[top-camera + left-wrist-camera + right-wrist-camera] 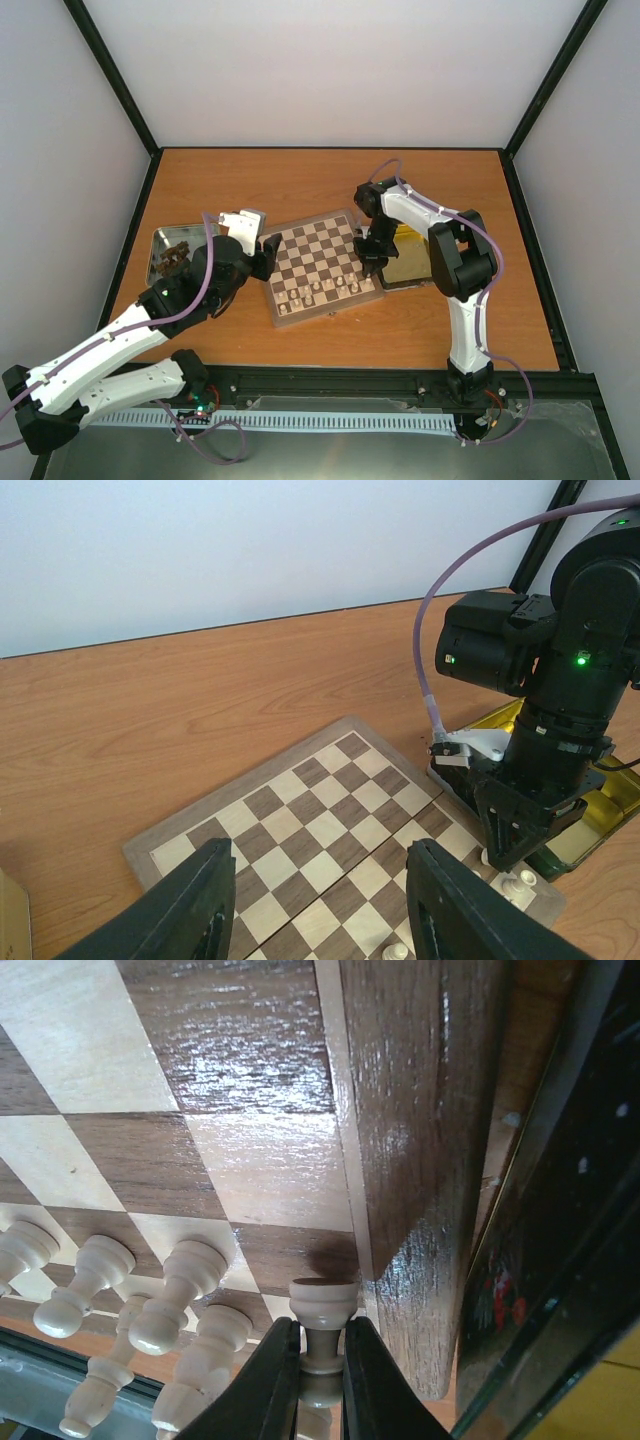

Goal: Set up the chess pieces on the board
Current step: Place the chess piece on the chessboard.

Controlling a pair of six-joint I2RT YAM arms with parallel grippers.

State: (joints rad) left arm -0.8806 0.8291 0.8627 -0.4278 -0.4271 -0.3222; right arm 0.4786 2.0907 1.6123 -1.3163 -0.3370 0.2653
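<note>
Much is out of sight from above. At the 3 o'clock edge of the board [320, 250], the right gripper [372, 262] covers its own fingertips. The cream chess pieces [315, 290] ranked along the board's 6 o'clock edge are too small for us to tell by kind. The left arm cuts across one corner of the silver tray [165, 240] at 9 o'clock, where dark brown pieces [176, 258] lie in a blur. The right arm covers part of the gold tin [410, 258], which sits just beside the board on the table [330, 180].

The left wrist camera crops its own fingers at the frame's lower edge. There we see the left gripper [325, 910] with its 2 jaws spread wide over the squares and nothing between them.

The right wrist camera shows the right gripper's jaws pressed in on 1 cream piece [322, 1308] just below its head, at a corner square against the border. The piece's base shows beyond the fingertips [268, 1385] (we cannot tell whether it touches the wood). Several more cream pieces crowd at its 9 o'clock.
</note>
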